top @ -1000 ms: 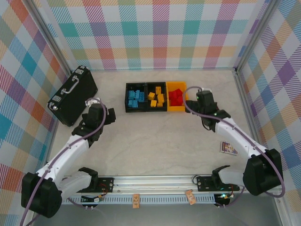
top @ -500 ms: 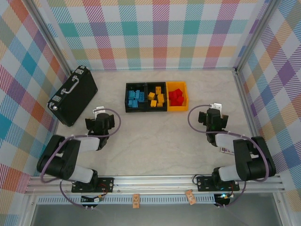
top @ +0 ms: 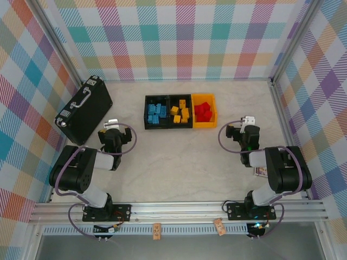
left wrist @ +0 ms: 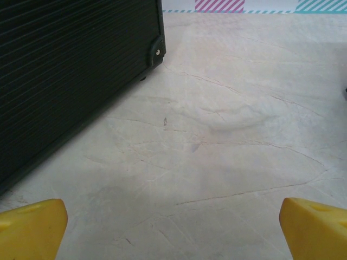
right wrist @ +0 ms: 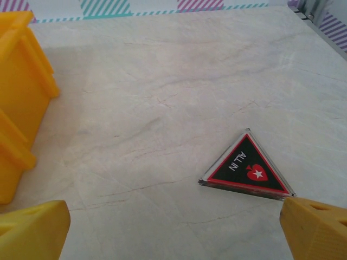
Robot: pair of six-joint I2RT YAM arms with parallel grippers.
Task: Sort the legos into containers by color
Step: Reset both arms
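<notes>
The containers stand in a row at mid table. A black bin [top: 156,112] holds blue legos [top: 155,115]. A second black bin [top: 179,112] holds yellow-orange legos [top: 181,112]. The yellow-orange bin [top: 204,111], whose wall [right wrist: 21,92] fills the left of the right wrist view, holds red legos [top: 203,111]. My left gripper [top: 112,129] rests low, left of the bins, open with nothing between its yellow fingertips [left wrist: 30,230]. My right gripper [top: 248,124] sits right of the bins, also open and empty, yellow fingertips [right wrist: 32,230] wide apart over bare table.
A large black case with a handle [top: 84,108] lies at the left, its side [left wrist: 70,70] close to my left gripper. A small dark triangular piece with red [right wrist: 246,168] lies just ahead of my right gripper. Checked walls enclose the table.
Both arms have folded back toward their bases. The right gripper has drawn away from the yellow-orange bin, the left gripper has pulled back a little. Both stay open.
</notes>
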